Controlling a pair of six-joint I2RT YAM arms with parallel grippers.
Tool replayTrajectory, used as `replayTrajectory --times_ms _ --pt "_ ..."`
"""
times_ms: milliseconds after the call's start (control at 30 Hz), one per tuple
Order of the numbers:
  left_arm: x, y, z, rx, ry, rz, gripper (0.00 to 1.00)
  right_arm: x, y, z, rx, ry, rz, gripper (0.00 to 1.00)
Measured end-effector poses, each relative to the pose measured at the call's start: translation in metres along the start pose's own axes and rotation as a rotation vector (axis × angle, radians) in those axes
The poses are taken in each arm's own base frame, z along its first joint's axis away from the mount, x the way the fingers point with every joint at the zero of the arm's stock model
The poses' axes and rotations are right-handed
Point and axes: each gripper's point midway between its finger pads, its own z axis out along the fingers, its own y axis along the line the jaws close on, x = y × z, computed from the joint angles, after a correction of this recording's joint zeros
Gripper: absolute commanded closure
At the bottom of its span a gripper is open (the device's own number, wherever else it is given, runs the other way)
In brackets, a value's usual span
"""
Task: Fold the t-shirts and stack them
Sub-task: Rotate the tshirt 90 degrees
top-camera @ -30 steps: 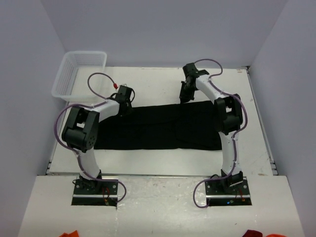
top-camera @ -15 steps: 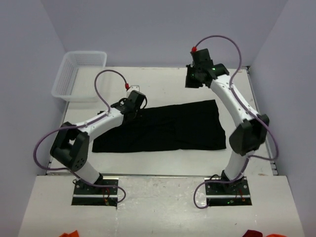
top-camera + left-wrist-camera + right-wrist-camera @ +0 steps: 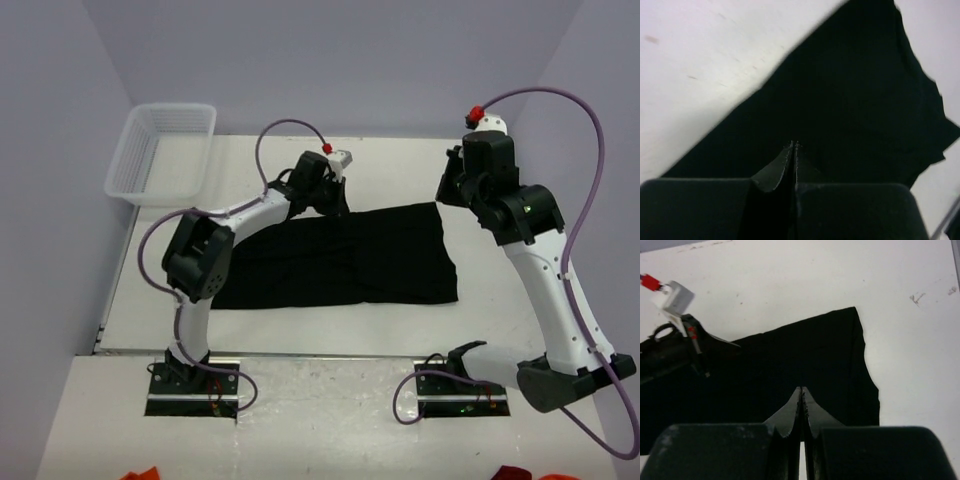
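One black t-shirt [image 3: 340, 260] lies flat as a wide folded band across the middle of the white table [image 3: 300, 325]. My left gripper [image 3: 338, 198] is shut and empty, low over the shirt's far edge near the middle. In its wrist view the closed tips [image 3: 794, 145] point over the black cloth [image 3: 855, 100]. My right gripper [image 3: 448, 188] is shut and empty, raised above the far right corner of the shirt. From its wrist view the closed tips [image 3: 801, 389] look down on the shirt [image 3: 805, 360] and on the left gripper [image 3: 697, 347].
A white mesh basket [image 3: 160, 150] stands at the far left corner of the table. Purple walls close in the back and both sides. Bare white table shows beyond the shirt [image 3: 805, 285] and to its right [image 3: 490, 280].
The left gripper has swung right along the shirt's far edge towards the middle. The right arm has lifted and moved right, away from the cloth. Both grippers stayed shut.
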Motion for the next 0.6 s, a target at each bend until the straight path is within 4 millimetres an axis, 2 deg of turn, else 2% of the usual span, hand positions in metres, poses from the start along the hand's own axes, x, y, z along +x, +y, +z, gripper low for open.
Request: replayTrajectory --times_ms 67,133,233,300,433,500,600 --pt "0.043 -0.013 0.03 0.111 0.12 -0.014 1.0 0.01 -0.008 -0.004 0.018 0.016 -0.006 1.0" --pt "0.076 -0.023 0.048 0.192 0.211 -0.032 1.0 0.016 -0.013 -0.009 0.029 0.026 -0.01 1.0" --pt "0.109 -0.036 0.064 0.282 0.299 -0.047 1.0 0.02 -0.016 -0.015 0.028 0.025 -0.009 1.0" --pt "0.115 -0.049 0.068 0.341 0.316 -0.042 1.0 0.023 -0.019 -0.019 0.028 0.024 -0.007 1.0" --pt "0.107 -0.066 0.076 0.411 0.301 -0.027 1.0 0.032 -0.022 -0.022 0.027 0.034 0.002 1.0" --pt "0.1 -0.068 0.087 0.414 0.283 -0.018 1.0 0.036 -0.022 -0.023 0.02 0.043 0.01 1.0" --pt "0.095 -0.06 0.109 0.381 0.284 -0.025 1.0 0.045 -0.013 -0.027 -0.042 0.067 0.03 1.0"
